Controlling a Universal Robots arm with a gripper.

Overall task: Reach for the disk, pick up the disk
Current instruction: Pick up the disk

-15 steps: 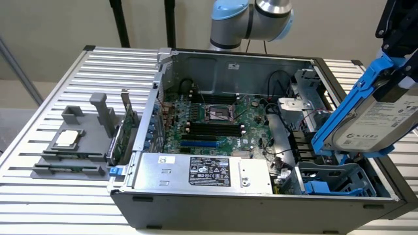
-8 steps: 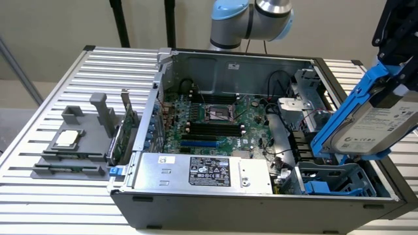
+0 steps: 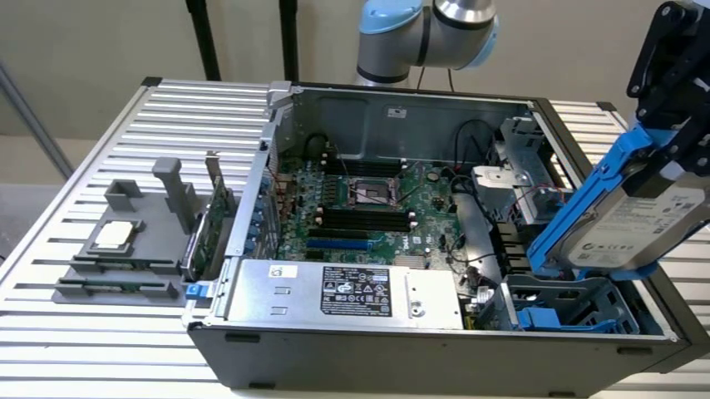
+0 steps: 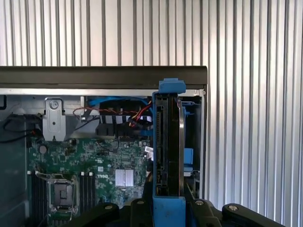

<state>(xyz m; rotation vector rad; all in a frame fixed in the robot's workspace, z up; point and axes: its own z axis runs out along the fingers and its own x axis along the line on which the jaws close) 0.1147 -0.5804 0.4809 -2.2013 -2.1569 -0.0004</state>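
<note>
Pickup looks finished: the black metal gripper pinches the flat, silver-grey, blue-railed rectangular disk, held tilted above the open grey computer case at the exterior view's right edge.

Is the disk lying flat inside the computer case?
No, the gripper holds the disk raised and tilted over the computer case, at the exterior view's right.
</note>
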